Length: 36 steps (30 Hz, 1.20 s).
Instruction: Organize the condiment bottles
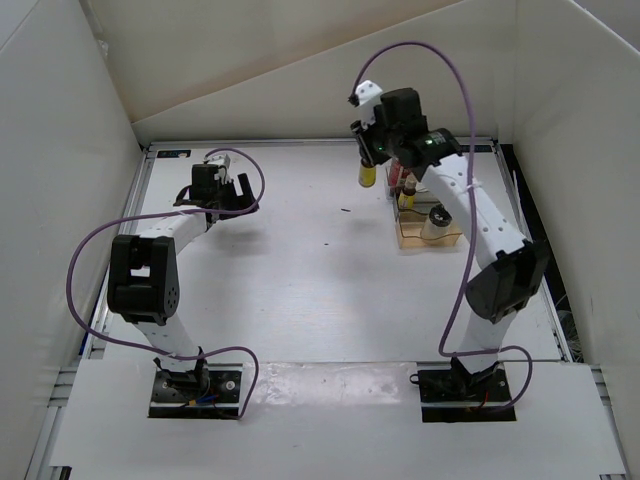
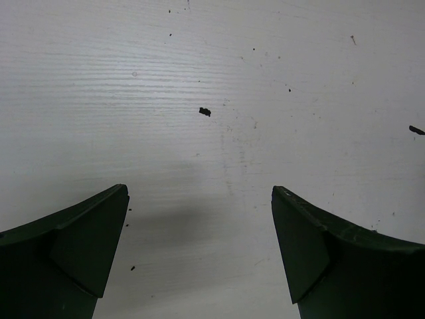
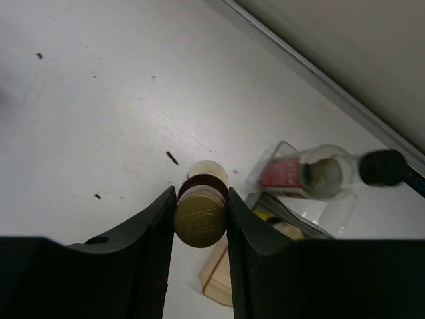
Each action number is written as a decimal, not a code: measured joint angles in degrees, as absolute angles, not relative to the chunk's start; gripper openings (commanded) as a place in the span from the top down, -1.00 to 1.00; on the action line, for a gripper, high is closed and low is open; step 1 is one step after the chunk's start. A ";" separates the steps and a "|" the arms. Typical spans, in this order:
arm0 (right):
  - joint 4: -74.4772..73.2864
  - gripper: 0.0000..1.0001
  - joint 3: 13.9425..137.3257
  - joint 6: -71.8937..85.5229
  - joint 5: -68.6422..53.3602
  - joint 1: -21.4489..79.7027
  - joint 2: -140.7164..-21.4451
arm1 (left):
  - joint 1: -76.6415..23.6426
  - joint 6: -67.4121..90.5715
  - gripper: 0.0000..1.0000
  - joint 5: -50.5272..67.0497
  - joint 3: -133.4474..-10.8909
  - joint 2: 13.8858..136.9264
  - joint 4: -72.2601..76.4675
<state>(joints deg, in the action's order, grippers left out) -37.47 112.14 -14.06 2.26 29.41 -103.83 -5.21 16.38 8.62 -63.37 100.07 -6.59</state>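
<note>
- While the condiment bottles are being sorted, a tiny amber bottle is gripped by the right claw, whose fingers are clamped on its gold cap.
- The bottle is hung upright with its long axis vertical, and it appears to be lifted off the table.
- The clear tray is seen just beside it, toward the robot's right and slightly nearer the arm bases. A short carry that way is judged to be what is called for.
- Three bottles are seen inside the tray: the red-labelled bottle, a second amber bottle and the short clear bottle.
- The left claw is shown spread open and empty over the table, well apart from the tray. The right arm is placed far nearer.
</note>
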 measured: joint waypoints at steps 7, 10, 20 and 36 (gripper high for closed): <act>-37.60 1.00 109.40 -14.22 4.38 22.59 -98.45 | -6.00 16.58 -0.99 8.64 -63.37 100.07 -6.35; -37.58 1.00 109.16 -14.20 4.73 19.53 -97.32 | -6.48 16.56 -0.99 8.64 -63.53 100.07 -6.44; -37.54 1.00 108.92 -13.72 4.27 12.64 -95.90 | -7.35 16.47 -0.99 8.60 -64.97 100.09 -6.50; -28.86 1.00 92.73 -8.08 -1.02 2.72 -93.25 | -8.49 15.86 -0.99 8.34 -67.66 103.00 -7.73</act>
<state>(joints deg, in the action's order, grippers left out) -28.86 92.73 -8.08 -1.02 2.72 -93.25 -8.49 15.86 8.34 -67.66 103.00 -7.73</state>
